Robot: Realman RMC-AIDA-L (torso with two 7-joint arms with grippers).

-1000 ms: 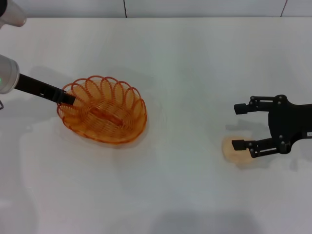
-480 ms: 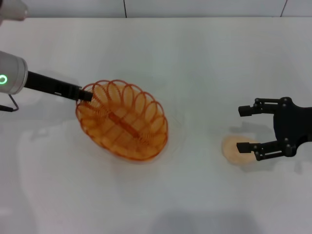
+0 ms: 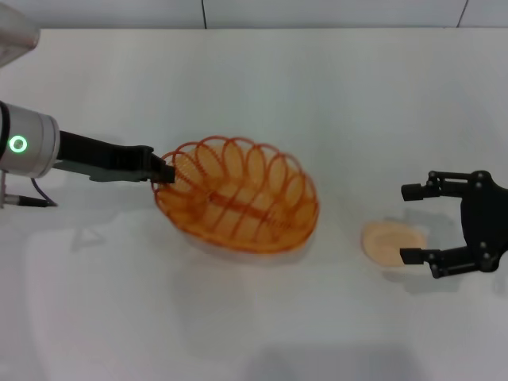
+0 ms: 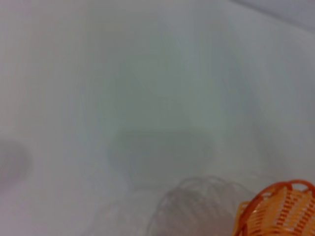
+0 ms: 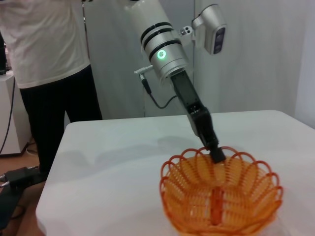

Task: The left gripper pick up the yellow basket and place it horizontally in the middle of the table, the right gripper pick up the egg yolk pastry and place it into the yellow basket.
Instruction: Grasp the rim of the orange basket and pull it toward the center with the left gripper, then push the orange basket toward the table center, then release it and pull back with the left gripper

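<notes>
The yellow basket (image 3: 238, 197) is near the middle of the white table (image 3: 254, 79), its long side across my view. My left gripper (image 3: 163, 170) is shut on the basket's left rim and holds it. The basket also shows in the right wrist view (image 5: 220, 192) with the left gripper (image 5: 215, 153) on its far rim, and a corner shows in the left wrist view (image 4: 275, 211). The egg yolk pastry (image 3: 390, 241) lies on the table at the right. My right gripper (image 3: 411, 224) is open, its fingers either side of the pastry's right part.
In the right wrist view a person in a white shirt (image 5: 47, 54) stands beyond the table's far end, with a black box and cables on the floor (image 5: 15, 182).
My left gripper has carried the basket to the right toward the table's middle, turning it. My right gripper has shifted right and down, uncovering more of the pastry.
</notes>
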